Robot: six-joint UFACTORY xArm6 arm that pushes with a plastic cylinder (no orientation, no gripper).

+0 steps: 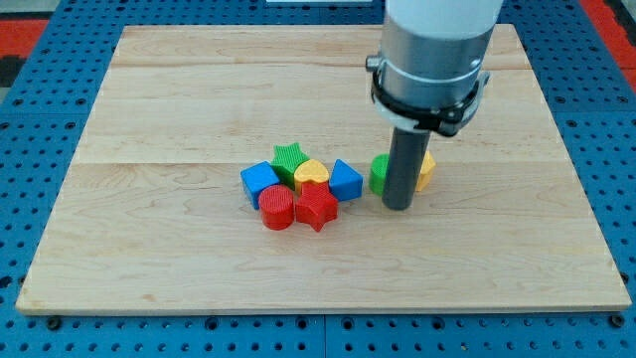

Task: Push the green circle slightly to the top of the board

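Note:
The green circle (379,173) lies right of the board's middle, mostly hidden behind my rod. My tip (397,206) rests on the board just below and right of the green circle, touching or nearly touching it. A yellow block (426,170) peeks out on the rod's right side; its shape is hidden.
A cluster lies left of the tip: blue block (260,183), red circle (277,209), red star (316,208), green star (289,158), yellow heart (312,174), blue triangle (345,180). The wooden board (179,99) sits on a blue pegboard. The arm's grey body (432,60) looms above.

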